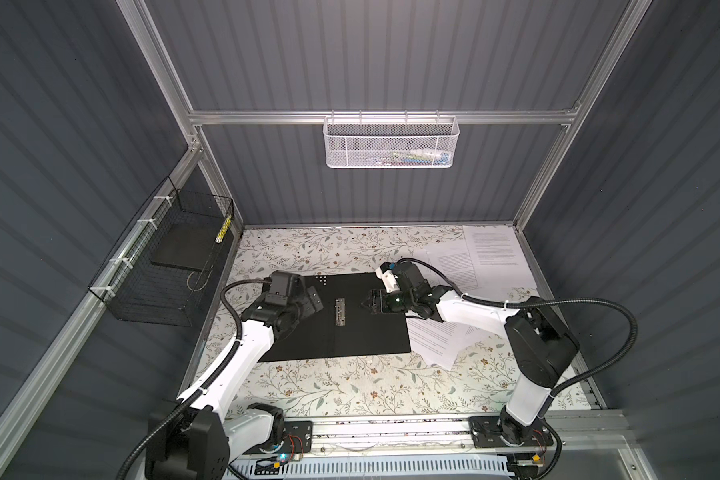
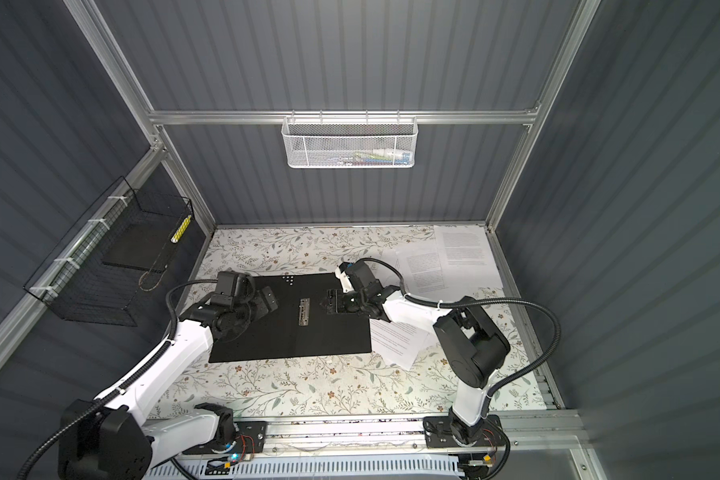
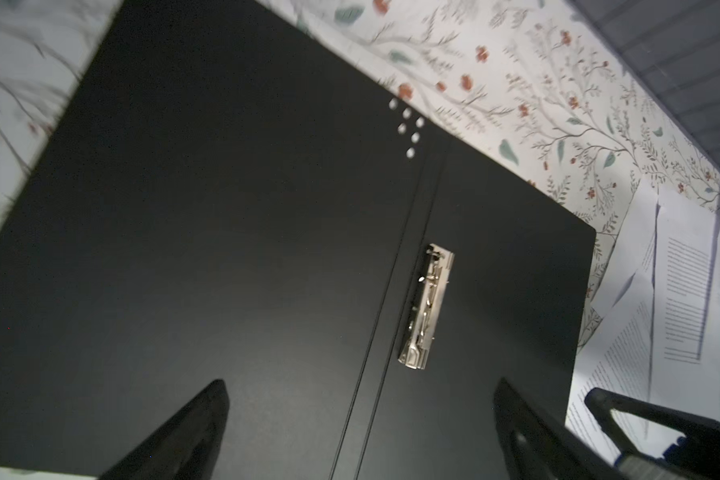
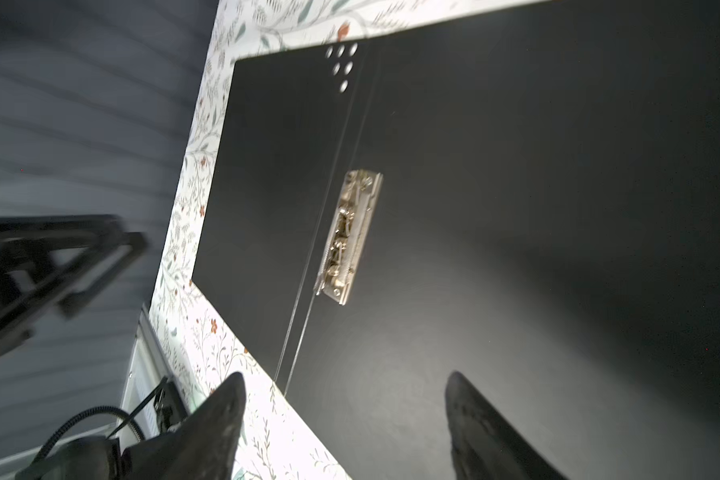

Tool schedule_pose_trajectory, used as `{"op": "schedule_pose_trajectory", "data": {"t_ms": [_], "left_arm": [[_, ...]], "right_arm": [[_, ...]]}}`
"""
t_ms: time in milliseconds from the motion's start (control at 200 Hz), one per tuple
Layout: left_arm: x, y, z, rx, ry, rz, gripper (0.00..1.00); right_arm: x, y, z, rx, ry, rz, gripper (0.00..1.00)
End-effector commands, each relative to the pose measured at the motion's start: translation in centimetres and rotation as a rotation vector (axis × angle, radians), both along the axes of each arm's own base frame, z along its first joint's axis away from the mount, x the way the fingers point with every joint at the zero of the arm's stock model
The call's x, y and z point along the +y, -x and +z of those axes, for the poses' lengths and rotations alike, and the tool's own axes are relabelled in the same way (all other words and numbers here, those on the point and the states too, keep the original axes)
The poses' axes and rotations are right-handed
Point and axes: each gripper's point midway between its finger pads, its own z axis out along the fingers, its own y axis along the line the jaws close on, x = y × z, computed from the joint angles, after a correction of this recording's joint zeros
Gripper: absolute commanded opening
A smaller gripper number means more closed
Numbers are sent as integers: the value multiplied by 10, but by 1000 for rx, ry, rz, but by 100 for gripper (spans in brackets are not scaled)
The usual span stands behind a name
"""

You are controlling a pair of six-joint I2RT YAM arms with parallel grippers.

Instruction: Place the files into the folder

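The folder (image 1: 350,336) (image 2: 300,340) lies open and flat on the table, black inside up, with a metal clip (image 1: 340,311) (image 3: 427,307) (image 4: 350,237) by its spine. White printed files (image 1: 491,249) (image 2: 464,249) (image 3: 682,291) lie loose at the back right, and more sheets (image 1: 437,336) poke out from under the folder's right edge. My left gripper (image 1: 317,300) (image 2: 272,301) (image 3: 360,386) hovers open over the folder's left half, holding nothing. Over the right half, my right gripper (image 1: 366,301) (image 2: 324,301) (image 4: 346,380) faces the clip, jaws apart and empty.
A black wire basket (image 1: 171,266) with a dark slab hangs on the left wall. A white mesh basket (image 1: 391,141) hangs on the back rail. The floral table cover (image 1: 350,386) runs to the front rail.
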Motion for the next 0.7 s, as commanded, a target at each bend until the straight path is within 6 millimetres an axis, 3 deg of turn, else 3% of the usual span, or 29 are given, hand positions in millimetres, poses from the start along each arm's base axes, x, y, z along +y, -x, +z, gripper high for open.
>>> {"op": "schedule_pose_trajectory", "data": {"t_ms": [0, 105, 335, 505, 695], "left_arm": [[-8, 1, -17, 31, 269, 9, 100], [1, -4, -32, 31, 317, 45, 100], [-5, -5, -65, 59, 397, 40, 100], [7, 11, -87, 136, 358, 95, 100], [13, 31, -97, 175, 320, 127, 100]], "right_arm": [[24, 8, 0, 38, -13, 55, 69], [41, 9, -10, 71, -17, 82, 64], [63, 13, -23, 86, -16, 122, 62], [75, 16, -37, 142, -15, 137, 51], [76, 16, -50, 177, 8, 124, 39]]}}
